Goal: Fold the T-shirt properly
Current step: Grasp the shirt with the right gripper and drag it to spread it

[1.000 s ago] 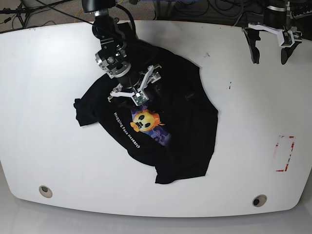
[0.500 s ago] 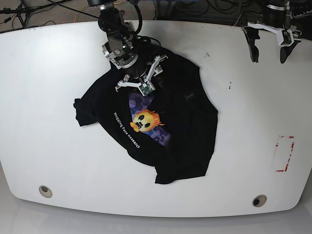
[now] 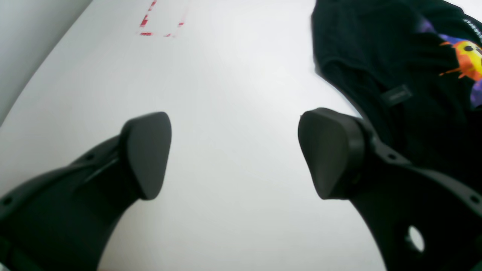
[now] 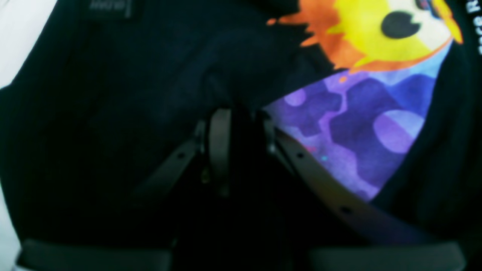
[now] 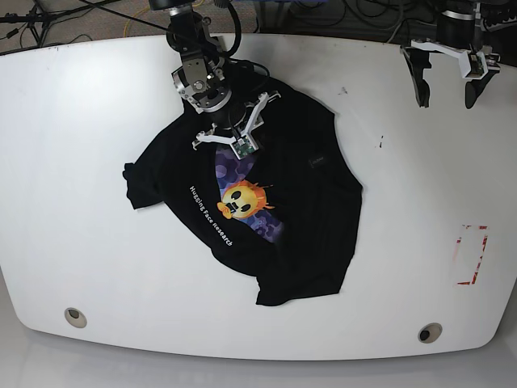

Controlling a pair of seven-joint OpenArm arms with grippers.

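The table (image 5: 81, 202) carried the shirt (image 5: 315, 202) spread crookedly near its middle, print side up, one sleeve poking toward the base view's left. Its long axis ran on a slant, from the side edge under the right gripper (image 5: 234, 133) at the far side down to the side edge nearest the camera. The lettering (image 5: 212, 217) ran along that same slant.

The right gripper's jaws were pinched shut on a ridge of the shirt's black cloth just above the purple print (image 4: 361, 124). The left gripper (image 3: 233, 154) hung over bare table at the far corner, well apart from the shirt, jaws wide and empty.

To do this step well, I judge the pinched fold should be drawn along the slanted axis, low and slow, so the cloth lies flat rather than bunching.
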